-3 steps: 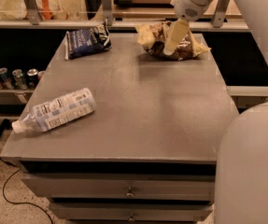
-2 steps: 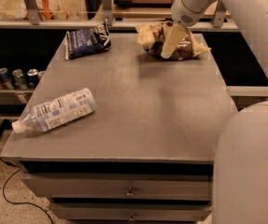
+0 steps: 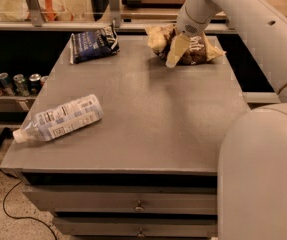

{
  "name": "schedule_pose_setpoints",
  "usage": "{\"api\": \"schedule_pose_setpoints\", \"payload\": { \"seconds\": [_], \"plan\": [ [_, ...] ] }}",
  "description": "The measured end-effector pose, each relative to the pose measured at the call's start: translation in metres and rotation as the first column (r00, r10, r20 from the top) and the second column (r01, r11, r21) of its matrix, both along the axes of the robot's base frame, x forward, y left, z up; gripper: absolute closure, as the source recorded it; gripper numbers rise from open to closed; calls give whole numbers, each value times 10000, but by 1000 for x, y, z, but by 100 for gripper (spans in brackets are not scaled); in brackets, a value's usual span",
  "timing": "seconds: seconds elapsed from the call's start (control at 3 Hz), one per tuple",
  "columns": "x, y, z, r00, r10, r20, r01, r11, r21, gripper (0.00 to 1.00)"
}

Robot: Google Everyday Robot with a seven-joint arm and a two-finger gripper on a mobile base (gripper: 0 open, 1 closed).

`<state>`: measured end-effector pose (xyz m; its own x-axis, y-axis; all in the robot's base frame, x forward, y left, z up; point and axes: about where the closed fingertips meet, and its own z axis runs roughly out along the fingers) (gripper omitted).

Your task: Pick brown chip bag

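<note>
Robot body (image 3: 260, 174), big pale shell, filled the lower right of the frame. Gray table (image 3: 148, 109) took up the center, w/ drawers (image 3: 138, 204) along the bottom edge. Arm (image 3: 253, 19) ran from the right side up to top center, angled down-left. Plastic water bottle (image 3: 60, 118) lay on its side at the table's left, cap pointing to the lower left. Brown chip bag (image 3: 199, 51) lay at the table's upper right, near the back edge. Dark blue snack bag (image 3: 94, 44) was at the upper left of the table, well apart from the brown one. Row of cans (image 3: 13, 83) stood on a shelf at far left. Gripper (image 3: 175, 51) was right at the brown chip bag, over its left-center; whether open or closed couldn't be told.
</note>
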<state>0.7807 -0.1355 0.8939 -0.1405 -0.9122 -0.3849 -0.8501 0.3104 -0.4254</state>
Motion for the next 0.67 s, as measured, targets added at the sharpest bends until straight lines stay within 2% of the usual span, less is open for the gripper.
{"api": "schedule_pose_setpoints", "payload": {
  "seconds": [0.33,0.67],
  "plan": [
    [5,8,-6,9999,117,-62,-116,9998,153,17],
    [5,7,-9,9999,26,-116,-23,9996,298,41]
  ]
}}
